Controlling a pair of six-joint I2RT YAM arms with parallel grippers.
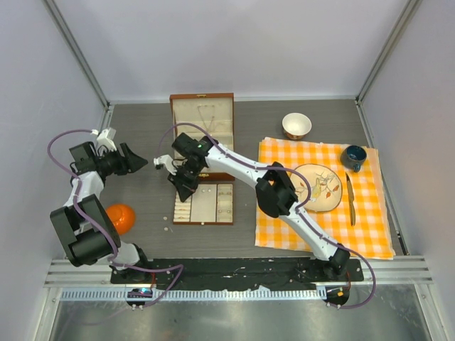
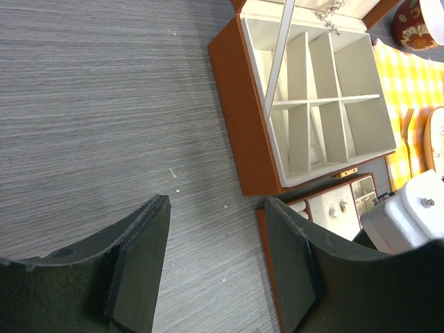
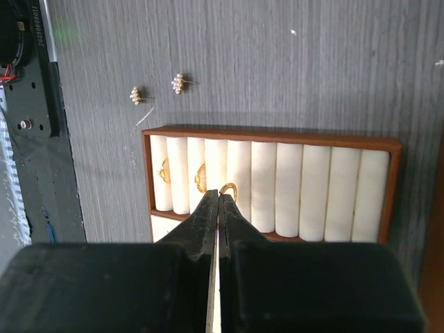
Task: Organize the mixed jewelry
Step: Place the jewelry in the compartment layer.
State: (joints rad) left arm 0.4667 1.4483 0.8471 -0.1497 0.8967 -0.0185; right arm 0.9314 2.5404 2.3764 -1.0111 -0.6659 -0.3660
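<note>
At the far left of the overhead view, we see the left gripper [image 1: 140,163] over the grey, wood-grained table [image 1: 135,121]. Its two black fingers are partly spread. Below it, beside the arm's lower link, lies an upturned orange bowl [image 1: 122,217].

Moving right, two pearl-cluster earrings [image 3: 158,89] lie loose on the table, just outside the tray's edge in the upper left of the right wrist view. The brown wooden tray [image 1: 205,204] is lined with cream padded rolls. Two gold rings [image 3: 182,173] sit tucked in the slots between rolls at its left end.

The right gripper [image 3: 219,199] reaches over this tray with its dark fingers pressed together. Their tips meet a third gold ring [image 3: 229,189] standing in a slot. We cannot tell whether the ring is pinched or only touched. The right arm crosses above the tray and hides part of it from overhead.

Above the tray stands the open wooden box [image 1: 202,135], divided into cream rectangular compartments. A thin silvery chain [image 2: 331,11] hangs in its raised lid.

Further right lies a yellow-and-white checked cloth [image 1: 370,227], with a round patterned plate [image 1: 323,186] on it. A gold fork [image 2: 406,139] shows beside the plate in the left wrist view. Then come a dark blue cup [image 1: 353,157] and a slim gold knife [image 1: 350,199]. A small red-and-white bowl [image 1: 296,126] stands on the table just above the cloth.
</note>
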